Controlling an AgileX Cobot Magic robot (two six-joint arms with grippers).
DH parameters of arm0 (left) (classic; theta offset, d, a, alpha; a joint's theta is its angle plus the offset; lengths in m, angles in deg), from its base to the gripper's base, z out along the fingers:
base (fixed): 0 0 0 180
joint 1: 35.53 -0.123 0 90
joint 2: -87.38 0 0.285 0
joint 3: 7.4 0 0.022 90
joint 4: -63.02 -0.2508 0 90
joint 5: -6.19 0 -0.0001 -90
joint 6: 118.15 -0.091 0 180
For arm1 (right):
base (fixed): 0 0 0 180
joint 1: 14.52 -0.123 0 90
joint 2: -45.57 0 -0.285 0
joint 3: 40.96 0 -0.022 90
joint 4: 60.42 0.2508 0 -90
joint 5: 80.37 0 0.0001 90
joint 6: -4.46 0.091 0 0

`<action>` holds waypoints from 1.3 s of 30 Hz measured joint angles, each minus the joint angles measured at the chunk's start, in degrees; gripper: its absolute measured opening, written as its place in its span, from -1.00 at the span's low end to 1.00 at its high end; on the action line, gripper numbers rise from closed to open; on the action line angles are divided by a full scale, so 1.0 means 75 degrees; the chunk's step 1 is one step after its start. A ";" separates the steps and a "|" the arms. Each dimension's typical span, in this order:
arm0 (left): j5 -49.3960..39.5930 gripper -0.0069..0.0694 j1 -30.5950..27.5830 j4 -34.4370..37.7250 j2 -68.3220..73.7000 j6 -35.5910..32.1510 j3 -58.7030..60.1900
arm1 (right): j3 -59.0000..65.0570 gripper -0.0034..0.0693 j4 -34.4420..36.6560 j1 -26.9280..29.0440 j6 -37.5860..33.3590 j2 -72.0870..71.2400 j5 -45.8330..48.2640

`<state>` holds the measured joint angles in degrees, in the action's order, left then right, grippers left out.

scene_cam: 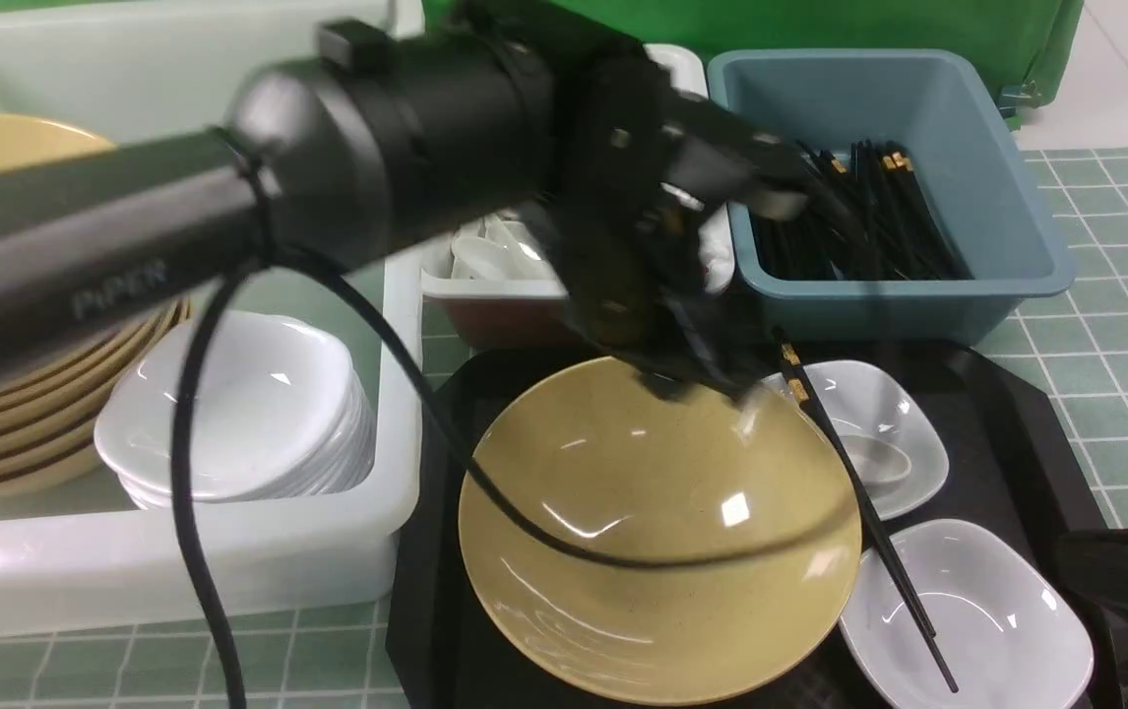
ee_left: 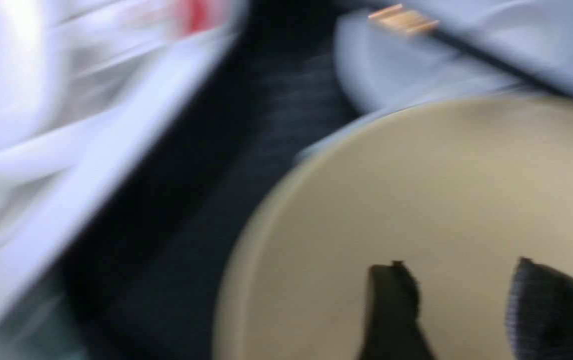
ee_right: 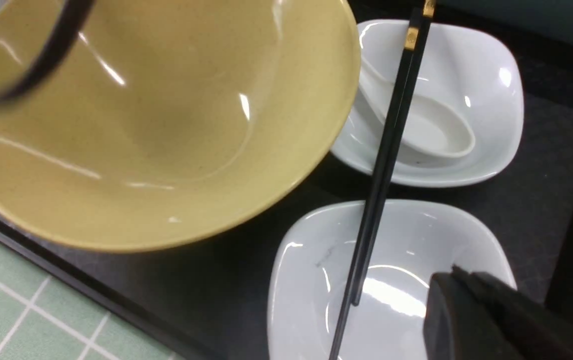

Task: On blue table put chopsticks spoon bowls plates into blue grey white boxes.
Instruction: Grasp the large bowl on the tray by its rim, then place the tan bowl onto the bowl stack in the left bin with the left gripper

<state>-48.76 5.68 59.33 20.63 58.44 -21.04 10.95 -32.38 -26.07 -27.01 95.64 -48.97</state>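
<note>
A tan bowl (scene_cam: 658, 532) sits on the black tray (scene_cam: 1007, 423). My left gripper (scene_cam: 702, 386) hovers over the bowl's far rim. In the blurred left wrist view the left gripper (ee_left: 459, 267) is open, with only the bowl (ee_left: 441, 200) showing between its fingers. Two white plates (scene_cam: 894, 418) (scene_cam: 977, 620) lie to the right of the bowl. A pair of chopsticks (scene_cam: 859, 512) lies across both plates, and the spoon (ee_right: 431, 127) rests in the farther one. My right gripper (ee_right: 454, 274) is shut and empty above the nearer plate (ee_right: 391, 300).
The blue-grey box (scene_cam: 987, 187) at the back holds several chopsticks. The small white box (scene_cam: 485, 286) holds spoons. At the left, the large white tub (scene_cam: 397, 394) holds stacked bowls (scene_cam: 23, 433) and plates (scene_cam: 239, 414). The left arm's cable (scene_cam: 544, 537) hangs across the bowl. The gridded table (scene_cam: 1096, 295) surrounds the tray.
</note>
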 joint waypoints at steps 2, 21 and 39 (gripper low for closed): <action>-0.0085 0.28 -0.0386 -0.0577 0.0114 0.0455 0.0045 | 0.0009 -0.78 0.0000 0.0000 0.0000 0.0000 -0.0039; -0.0629 -0.33 -0.0624 0.0321 0.1219 -0.0728 0.0044 | 0.0012 -0.77 0.0007 0.0000 0.0007 0.0000 -0.0092; -0.0933 -0.80 -0.2443 0.1925 -0.2547 -0.1614 0.0083 | 0.0026 -0.73 0.0007 0.0000 0.0031 0.0000 -0.0071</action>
<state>-55.76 -12.64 73.77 1.53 46.33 -20.42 11.15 -32.32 -26.07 -26.77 95.64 -49.50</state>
